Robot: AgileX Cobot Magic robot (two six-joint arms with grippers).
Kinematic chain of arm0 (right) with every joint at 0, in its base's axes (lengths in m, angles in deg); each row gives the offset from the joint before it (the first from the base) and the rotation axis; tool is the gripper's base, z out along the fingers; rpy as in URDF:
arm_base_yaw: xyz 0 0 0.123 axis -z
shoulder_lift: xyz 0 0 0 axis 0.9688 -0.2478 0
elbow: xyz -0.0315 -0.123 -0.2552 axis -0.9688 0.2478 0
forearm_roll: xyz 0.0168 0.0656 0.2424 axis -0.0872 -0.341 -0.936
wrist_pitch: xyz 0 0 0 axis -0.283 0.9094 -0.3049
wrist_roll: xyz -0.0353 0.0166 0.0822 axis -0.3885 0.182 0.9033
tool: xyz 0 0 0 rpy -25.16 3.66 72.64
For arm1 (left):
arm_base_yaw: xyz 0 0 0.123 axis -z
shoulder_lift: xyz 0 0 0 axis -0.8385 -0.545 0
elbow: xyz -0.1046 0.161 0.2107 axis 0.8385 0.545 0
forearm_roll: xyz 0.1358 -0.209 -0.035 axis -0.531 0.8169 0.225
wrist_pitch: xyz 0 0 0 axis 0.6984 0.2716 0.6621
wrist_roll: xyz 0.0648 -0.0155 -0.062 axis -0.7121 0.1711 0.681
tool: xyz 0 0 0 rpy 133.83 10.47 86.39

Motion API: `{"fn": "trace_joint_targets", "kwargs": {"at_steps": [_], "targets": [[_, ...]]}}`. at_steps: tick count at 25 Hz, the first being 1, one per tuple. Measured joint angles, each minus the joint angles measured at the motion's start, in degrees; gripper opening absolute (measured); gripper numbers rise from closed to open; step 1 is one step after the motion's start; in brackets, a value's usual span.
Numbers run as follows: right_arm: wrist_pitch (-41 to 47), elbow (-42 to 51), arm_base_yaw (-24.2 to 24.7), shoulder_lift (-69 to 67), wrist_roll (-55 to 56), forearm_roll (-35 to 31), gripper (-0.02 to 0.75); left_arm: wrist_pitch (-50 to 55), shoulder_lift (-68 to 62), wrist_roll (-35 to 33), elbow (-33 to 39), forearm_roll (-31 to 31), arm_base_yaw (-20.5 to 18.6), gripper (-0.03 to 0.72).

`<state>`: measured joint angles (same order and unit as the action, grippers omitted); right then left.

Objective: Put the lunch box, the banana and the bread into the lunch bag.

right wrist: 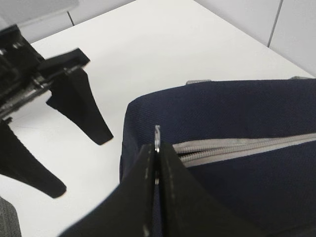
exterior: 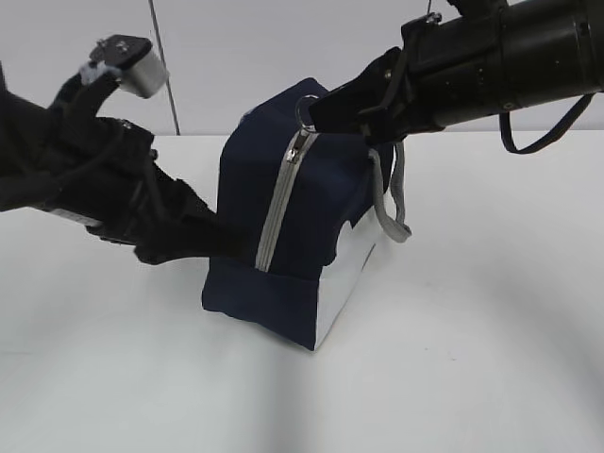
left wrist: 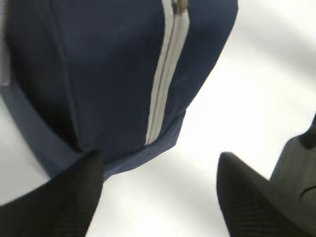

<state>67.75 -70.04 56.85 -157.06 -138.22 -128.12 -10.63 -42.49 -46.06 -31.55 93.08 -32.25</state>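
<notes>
The navy lunch bag [exterior: 293, 217] stands mid-table, its grey zipper [exterior: 278, 203] running down the front and closed along the stretch in view. My right gripper [exterior: 316, 111] is shut on the metal ring pull [right wrist: 157, 134] at the bag's top edge; the bag [right wrist: 232, 113] fills the lower right of the right wrist view. My left gripper [exterior: 231, 247] is open at the bag's lower left. In the left wrist view [left wrist: 158, 165] one finger [left wrist: 74, 192] overlaps the bag's bottom corner [left wrist: 113, 74]. The lunch box, banana and bread are out of view.
A grey webbing handle [exterior: 392, 203] hangs down the bag's right side. White table [exterior: 472, 330] spreads around the bag. The left gripper's fingers [right wrist: 81, 106] show in the right wrist view, left of the bag.
</notes>
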Motion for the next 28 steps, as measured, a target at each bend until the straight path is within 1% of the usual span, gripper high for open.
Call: {"fn": "trace_joint_targets", "kwargs": {"at_steps": [2,5,6,8,12,15,18,20,23,28], "targets": [[0.0,0.0,0.0,0.0,0.0,0.0,-0.016,-0.4,1.8,0.4,0.0,-6.2,-0.1,0.487],[0.1,0.0,0.0,-0.2,0.0,0.0,-0.016,-2.2,2.5,0.5,0.0,-13.8,-0.1,0.487],[0.1,0.0,0.0,-0.4,0.0,0.0,-0.016,-3.2,2.5,0.5,0.0,-15.6,-0.1,0.487],[0.1,0.0,0.0,-0.8,0.0,0.0,-0.016,-6.0,2.3,0.1,0.1,-17.2,-0.1,0.487],[0.1,0.0,0.0,-0.8,0.0,0.0,-0.016,-12.9,0.3,-0.3,0.1,-17.6,-0.1,0.487],[0.1,0.0,0.0,-0.8,0.0,0.0,-0.016,-14.6,-1.6,-0.3,0.1,-17.6,-0.1,0.472],[0.4,0.0,0.0,-0.8,0.0,0.0,-0.016,-12.1,-2.6,-0.3,0.1,-17.6,-0.1,0.412],[0.4,0.0,0.0,-0.8,0.0,0.0,-0.016,-11.0,-2.7,-0.3,0.1,-17.6,-0.1,0.388],[0.4,0.0,0.0,-0.8,0.0,0.0,-0.016,-10.4,-2.8,-0.3,0.1,-17.6,-0.4,0.377],[0.5,0.0,0.0,-0.8,0.0,0.0,-0.016,-3.7,-2.8,-1.2,0.0,-17.4,-2.7,0.365]]}}
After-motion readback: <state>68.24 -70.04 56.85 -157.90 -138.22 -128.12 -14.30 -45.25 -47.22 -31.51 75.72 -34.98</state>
